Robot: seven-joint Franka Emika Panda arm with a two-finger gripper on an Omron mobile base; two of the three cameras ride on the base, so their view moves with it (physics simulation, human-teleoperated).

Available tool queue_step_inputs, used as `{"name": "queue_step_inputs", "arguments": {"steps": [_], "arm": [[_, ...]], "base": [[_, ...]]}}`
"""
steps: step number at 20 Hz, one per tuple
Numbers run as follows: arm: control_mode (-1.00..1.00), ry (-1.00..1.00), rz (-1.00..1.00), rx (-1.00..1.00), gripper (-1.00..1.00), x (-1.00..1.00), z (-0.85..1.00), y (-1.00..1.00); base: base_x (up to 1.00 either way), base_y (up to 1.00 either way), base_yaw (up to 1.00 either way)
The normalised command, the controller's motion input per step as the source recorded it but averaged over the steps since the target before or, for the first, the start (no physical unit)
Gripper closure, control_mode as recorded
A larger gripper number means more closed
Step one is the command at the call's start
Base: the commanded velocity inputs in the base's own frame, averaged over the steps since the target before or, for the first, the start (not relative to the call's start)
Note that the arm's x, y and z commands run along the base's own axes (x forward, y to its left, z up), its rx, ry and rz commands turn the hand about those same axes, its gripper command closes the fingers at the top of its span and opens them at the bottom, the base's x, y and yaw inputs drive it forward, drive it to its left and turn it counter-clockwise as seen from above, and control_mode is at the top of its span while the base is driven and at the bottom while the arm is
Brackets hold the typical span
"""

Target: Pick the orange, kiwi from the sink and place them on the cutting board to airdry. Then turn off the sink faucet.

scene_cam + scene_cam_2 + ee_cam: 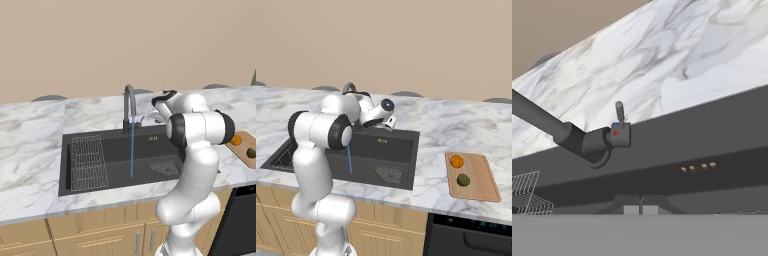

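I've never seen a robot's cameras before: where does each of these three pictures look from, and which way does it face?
Left base view: behind the arm, to its left, looking forward and down at the sink and running faucet; the white arm rises lower right.
Right base view: behind, to its right; arm lower left, the cutting board holding the orange and kiwi.
Hand view: on the hand, tilted, facing the faucet's lever.
All three share the faucet.

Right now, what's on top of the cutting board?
The orange and the kiwi lie apart on the cutting board. The left base view cuts the board off.
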Motion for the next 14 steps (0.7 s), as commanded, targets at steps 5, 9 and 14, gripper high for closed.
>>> {"name": "queue_step_inputs", "arguments": {"steps": [5, 9, 14], "arm": [[-1.0, 0.0, 0.0, 0.01, 1.0, 0.11, -0.13, 0.06], [-1.0, 0.0, 0.0, 0.0, 1.0, 0.07, -0.13, 0.1], [-1.0, 0.0, 0.0, 0.01, 1.0, 0.1, -0.06, 0.05]], "base": [[0.0, 0.0, 0.0], [0.0, 0.0, 0.0], [0.0, 0.0, 0.0]]}}
